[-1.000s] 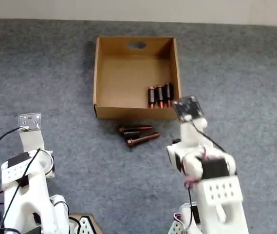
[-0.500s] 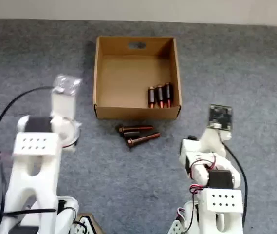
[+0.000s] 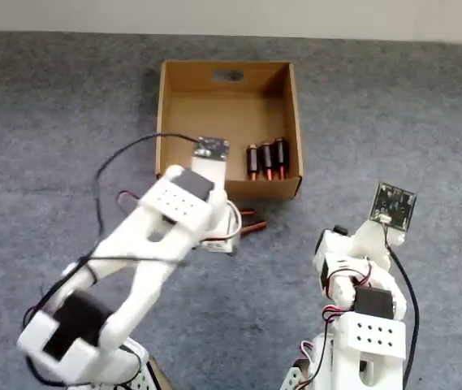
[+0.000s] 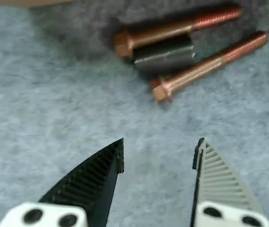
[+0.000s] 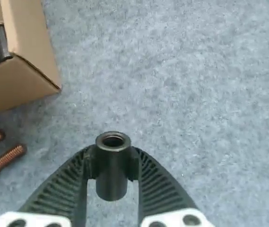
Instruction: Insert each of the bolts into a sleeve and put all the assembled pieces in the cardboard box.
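Nearest you, your right claw (image 5: pixel 111 153) is closed on a short black cylindrical metal sleeve (image 5: pixel 111 177), held upright with its threaded bore open at the top, above the grey carpeted surface (image 5: pixel 195 71). Leave that grip alone, since it looks ready to receive a bolt. Your left claw (image 4: pixel 160 144) hangs over the surface with its jaws wide apart and nothing between them, just short of the loose parts. The nearer long copper-coloured hex-head bolt (image 4: pixel 210 64) is the likely one to take. It lies slanted to the line of your jaws, so turn the wrist until the pads would close square across the shank. Come down close to the head end, leaving the threaded end free to enter the sleeve. Beyond it a second black sleeve (image 4: pixel 165 53) lies on its side between the two bolts, seemingly touching the farther copper-coloured bolt (image 4: pixel 177 28); keep your far finger out of it, or you may roll all three. Round shanks probably slip, so close firmly and lift straight. Farthest off, the open brown cardboard box (image 3: pixel 159 122) holds three assembled pieces (image 3: pixel 266 161) side by side against its near wall.
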Tool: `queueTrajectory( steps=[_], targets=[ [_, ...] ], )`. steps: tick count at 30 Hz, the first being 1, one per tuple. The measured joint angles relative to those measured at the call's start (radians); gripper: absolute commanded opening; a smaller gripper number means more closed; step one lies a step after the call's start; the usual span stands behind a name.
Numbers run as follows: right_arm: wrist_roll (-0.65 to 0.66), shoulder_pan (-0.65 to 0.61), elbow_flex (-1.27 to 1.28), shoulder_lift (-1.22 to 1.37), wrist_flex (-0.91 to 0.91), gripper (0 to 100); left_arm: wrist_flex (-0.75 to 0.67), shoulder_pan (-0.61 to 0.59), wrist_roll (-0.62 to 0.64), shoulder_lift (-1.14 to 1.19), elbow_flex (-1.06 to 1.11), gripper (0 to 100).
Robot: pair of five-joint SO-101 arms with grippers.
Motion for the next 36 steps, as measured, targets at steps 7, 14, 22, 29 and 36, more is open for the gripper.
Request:
queueTrajectory(
  steps=[7, 14, 22, 29, 36],
  targets=[
    [0.0, 0.0, 0.002, -0.002, -0.003, 0.5, -0.169, -0.021, 0.015, 0.135, 0.0, 25],
    [0.0, 0.0, 0.002, -0.002, -0.003, 0.5, -0.233, -0.058, 0.015, 0.163, 0.0, 25],
    [0.0, 0.0, 0.002, -0.002, -0.003, 0.6, -0.215, -0.058, 0.015, 0.164, 0.0, 10],
    [0.0, 0.0, 0.003, -0.002, -0.003, 0.6, -0.181, -0.075, 0.015, 0.164, 0.0, 2],
    [0.0, 0.0, 0.005, -0.002, -0.003, 0.6, -0.092, -0.1, 0.014, 0.164, 0.011, 2]
  ],
)
